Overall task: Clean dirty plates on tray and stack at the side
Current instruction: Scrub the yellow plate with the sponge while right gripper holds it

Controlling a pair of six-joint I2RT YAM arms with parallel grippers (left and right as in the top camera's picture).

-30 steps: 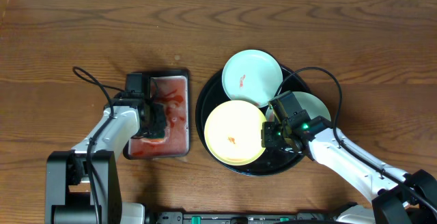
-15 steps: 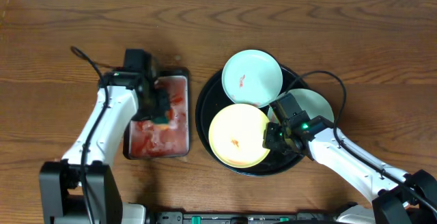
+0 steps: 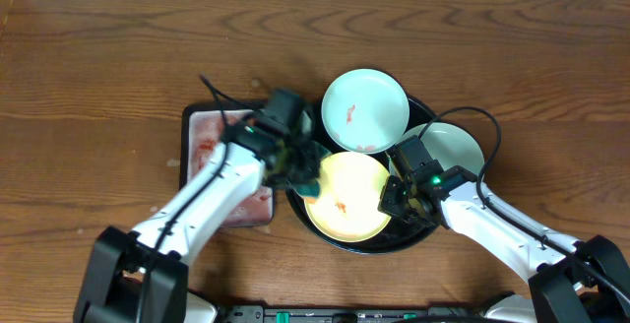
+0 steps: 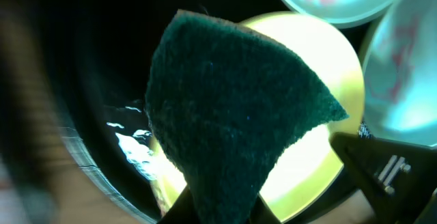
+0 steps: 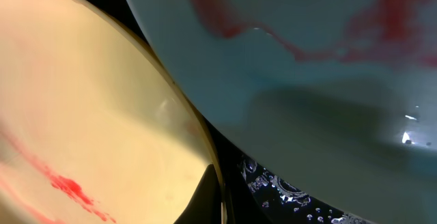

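The round black tray (image 3: 295, 146) holds three plates. The yellow plate (image 3: 349, 200) lies at the front with a small orange smear. The light blue plate (image 3: 364, 109) leans on the back rim, and the pale mint plate (image 3: 455, 146) sits at the right, red-smeared (image 5: 307, 39). My left gripper (image 3: 301, 171) is shut on a dark green sponge (image 4: 232, 115), which hangs over the yellow plate's (image 4: 328, 67) left edge. My right gripper (image 3: 388, 201) is shut on the yellow plate's right rim (image 5: 217, 176).
A small rectangular black tray (image 3: 209, 138) with pinkish-red liquid lies just left of the round tray, partly under my left arm. Bare wood-grain tabletop (image 3: 98, 77) spreads to the far left, back and right. Water drops glisten on the round tray's floor (image 5: 287, 190).
My left arm swung right with the sponge, from the rectangular tray to the round tray's left side. The yellow plate shifted slightly right in my right gripper.
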